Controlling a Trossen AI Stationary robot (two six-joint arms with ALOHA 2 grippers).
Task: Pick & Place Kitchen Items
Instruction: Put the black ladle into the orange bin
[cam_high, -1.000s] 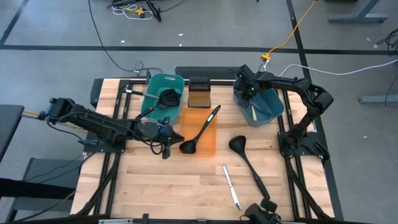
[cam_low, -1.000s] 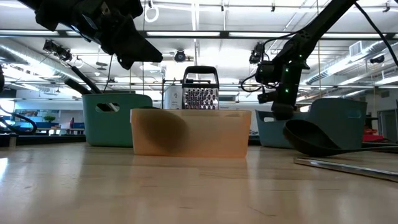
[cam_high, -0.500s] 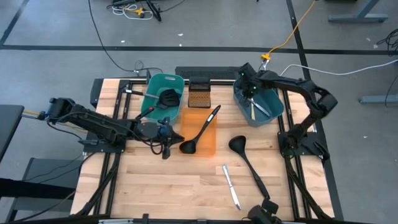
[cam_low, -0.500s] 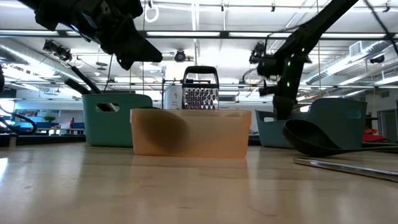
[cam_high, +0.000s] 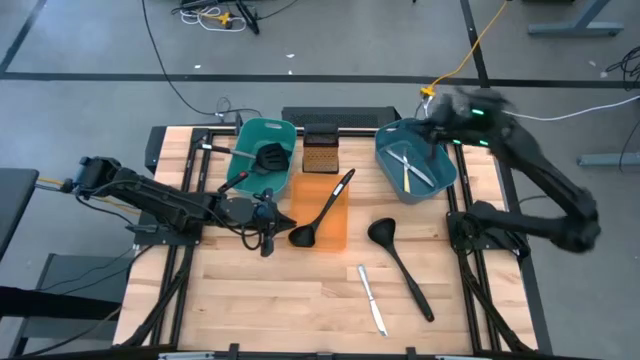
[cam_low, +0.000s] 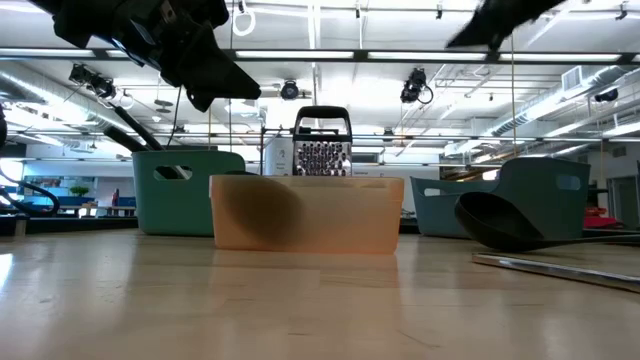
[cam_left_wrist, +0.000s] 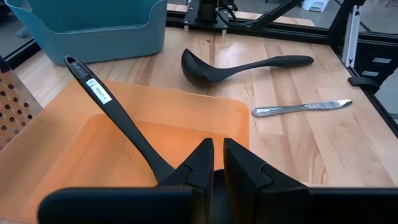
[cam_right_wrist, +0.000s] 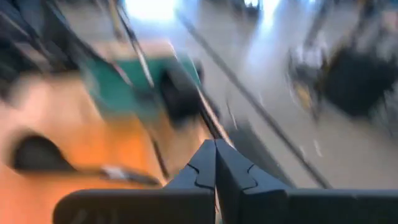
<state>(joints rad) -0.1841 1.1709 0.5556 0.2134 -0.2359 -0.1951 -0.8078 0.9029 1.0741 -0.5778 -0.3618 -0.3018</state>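
Readable text: none anywhere in these views.
Black plastic ladle handle (cam_left_wrist: 118, 118) in the orange plastic tub (cam_left_wrist: 231, 124): carries a small white sticker with dark print, too small to read.

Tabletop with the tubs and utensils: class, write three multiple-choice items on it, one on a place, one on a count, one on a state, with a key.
1. Where does the silver knife lie?
A. on the bare table
B. in the orange tub
C. in the teal tub

2. How many black ladles are in view?
A. one
B. two
C. four

3. How are the right end effector's fingers?
A. wide open
B. shut on a ladle
C. shut, empty

Key:
1 A, it rests on the wood.
2 B, one in the orange tub, one on the table.
3 C, the right end effector has its fingers pressed together with nothing between.
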